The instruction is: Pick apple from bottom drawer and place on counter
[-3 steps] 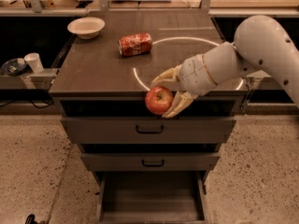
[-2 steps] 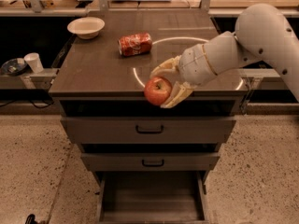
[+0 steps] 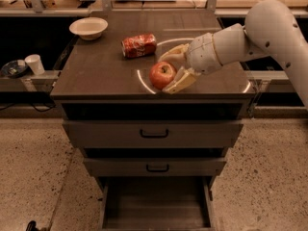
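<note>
The small round red apple with a yellowish patch [image 3: 160,75] and the cream two-finger gripper [image 3: 167,74] that carries it have moved up and back since the earlier frames. They were level with the front edge of the cabinet top; now they are over the broad flat dark grey-brown counter [image 3: 101,66], near its front edge and a little right of the middle. The gripper reaches in from the right on the white arm [image 3: 269,32]. Its fingers [image 3: 179,82] are spread just as wide as the fruit and close on it, one behind and one in front. Whether the apple touches the surface or is just above it, I cannot tell. It is inside the thin bright ring-shaped reflection [image 3: 143,82].

Behind the apple and to its left a red soda can [image 3: 139,45] lies on its side, near but apart from the fingers. A shallow white bowl [image 3: 88,27] stands at the far left corner, showing its pale inside and part of its outside.

Below, the lowest, narrow grey drawer [image 3: 156,206] is pulled fully out and shows its plain grey floor. The two wider grey drawers with black handles [image 3: 154,134] above it are pushed in. A small white paper cup [image 3: 34,63] stands on a ledge left of the cabinet; its contents are not visible.
</note>
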